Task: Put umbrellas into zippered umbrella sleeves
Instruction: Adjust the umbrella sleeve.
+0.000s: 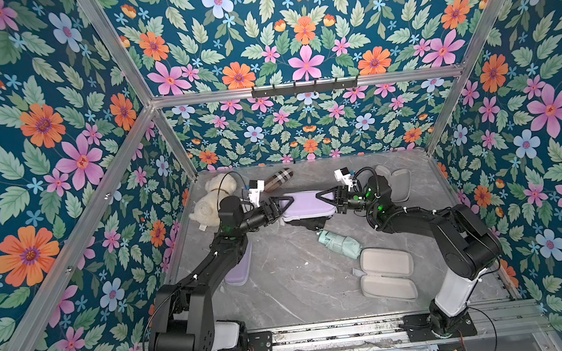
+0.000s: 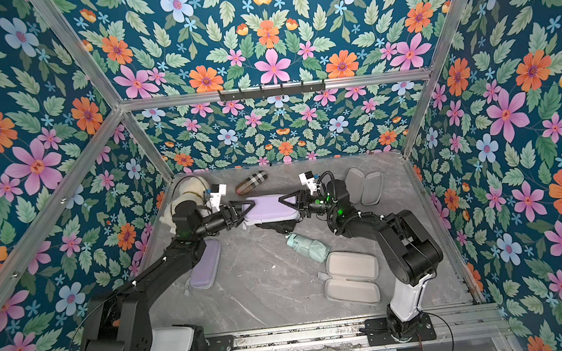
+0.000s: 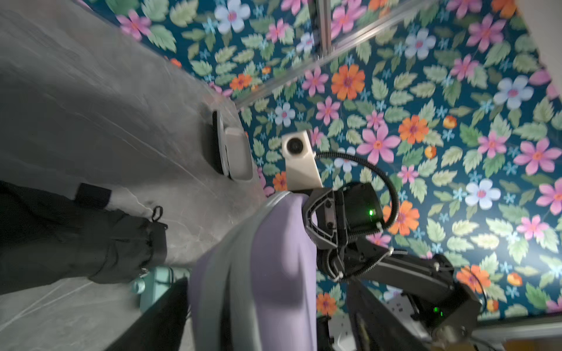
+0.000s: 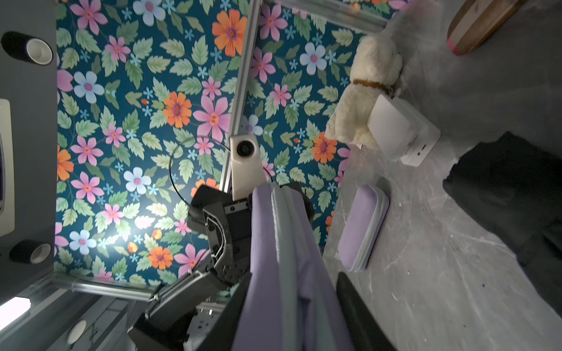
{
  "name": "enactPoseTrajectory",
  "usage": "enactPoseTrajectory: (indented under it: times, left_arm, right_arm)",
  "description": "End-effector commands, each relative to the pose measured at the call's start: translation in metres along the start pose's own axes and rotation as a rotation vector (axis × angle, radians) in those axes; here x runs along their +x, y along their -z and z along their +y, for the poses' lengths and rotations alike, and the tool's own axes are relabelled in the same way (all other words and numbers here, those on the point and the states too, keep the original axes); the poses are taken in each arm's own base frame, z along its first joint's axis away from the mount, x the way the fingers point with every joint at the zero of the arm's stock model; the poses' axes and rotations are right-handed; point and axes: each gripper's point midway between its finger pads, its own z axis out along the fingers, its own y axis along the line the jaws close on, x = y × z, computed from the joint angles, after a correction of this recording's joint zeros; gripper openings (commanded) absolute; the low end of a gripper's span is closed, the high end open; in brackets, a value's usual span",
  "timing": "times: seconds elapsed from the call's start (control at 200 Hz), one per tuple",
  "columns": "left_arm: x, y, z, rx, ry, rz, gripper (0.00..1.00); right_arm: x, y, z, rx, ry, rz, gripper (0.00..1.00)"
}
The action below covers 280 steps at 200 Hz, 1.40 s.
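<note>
Lavender sleeve (image 1: 305, 204) is held off the table (image 1: 285, 297), back centre. It is clamped at one end by right gripper (image 1: 322, 197). Left gripper (image 1: 286, 202) sits at the other end; it is open, not gripping. Likely a handover. Next, a steady set-down is needed, then mint green umbrella (image 1: 339, 239) is to be fetched.

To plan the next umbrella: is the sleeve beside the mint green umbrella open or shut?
Open: the sleeve lies spread flat, both grey-lined halves facing up and empty.

Mint umbrella (image 1: 342, 244), lav. sleeve (image 1: 306, 206), tan-plaid capsule (image 1: 278, 180), floral walls (image 1: 293, 39).
</note>
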Motion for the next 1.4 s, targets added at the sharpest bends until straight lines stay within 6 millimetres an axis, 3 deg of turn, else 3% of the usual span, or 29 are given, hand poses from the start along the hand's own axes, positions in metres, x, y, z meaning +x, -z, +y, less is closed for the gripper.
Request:
enactPoseTrajectory:
  times: [0.0, 0.095, 0.21, 0.415, 0.495, 0.59, 0.71, 0.9, 0.985, 1.05, 1.07, 1.185, 1.3, 1.395]
  left_arm:
    - [-0.035, 0.022, 0.001, 0.013, 0.065, -0.307, 0.92]
    - [-0.028, 0.027, 0.008, 0.036, 0.152, -0.382, 0.93]
    - [-0.02, 0.02, 0.01, 0.023, 0.162, -0.422, 0.94]
    - [-0.022, -0.005, -0.011, 0.089, 0.124, -0.408, 0.94]
    - [-0.02, -0.015, -0.011, 0.092, 0.127, -0.391, 0.92]
    - [-0.022, -0.023, -0.005, 0.091, 0.149, -0.388, 0.84]
    - [-0.032, -0.027, -0.001, 0.099, 0.162, -0.408, 0.67]
    - [-0.055, -0.023, 0.003, 0.118, 0.147, -0.439, 0.34]
    - [-0.062, -0.023, -0.001, 0.131, 0.113, -0.419, 0.24]
    - [-0.063, -0.026, -0.004, 0.11, 0.059, -0.382, 0.22]
    - [-0.062, -0.028, -0.004, 0.094, 0.036, -0.37, 0.22]
    - [-0.059, -0.034, -0.001, -0.052, -0.112, -0.304, 0.21]
    - [-0.061, -0.031, -0.013, -0.119, -0.264, -0.301, 0.21]
    - [-0.063, -0.028, -0.028, -0.127, -0.342, -0.318, 0.21]
  right_arm:
    - [-0.04, -0.005, 0.032, -0.103, 0.049, -0.231, 0.26]
    - [-0.051, -0.013, 0.034, -0.106, 0.043, -0.325, 0.23]
    - [-0.049, -0.023, 0.034, -0.074, 0.038, -0.405, 0.23]
    - [-0.022, -0.04, 0.026, 0.019, 0.042, -0.437, 0.27]
    - [-0.012, -0.046, 0.028, 0.013, 0.034, -0.439, 0.27]
    - [0.003, -0.056, 0.031, -0.002, 0.02, -0.419, 0.28]
    - [0.015, -0.06, 0.029, 0.009, 0.009, -0.403, 0.32]
    - [0.027, -0.045, 0.01, 0.071, 0.006, -0.331, 0.53]
    - [0.03, -0.025, -0.015, 0.149, 0.009, -0.294, 0.59]
    - [0.031, -0.003, -0.041, 0.248, 0.037, -0.283, 0.59]
    - [0.029, 0.005, -0.036, 0.26, 0.069, -0.287, 0.59]
    - [0.037, 0.031, -0.058, 0.501, 0.289, -0.233, 0.52]
    - [0.05, 0.036, -0.057, 0.711, 0.626, -0.168, 0.39]
    - [0.06, 0.029, -0.048, 0.759, 0.826, -0.144, 0.38]
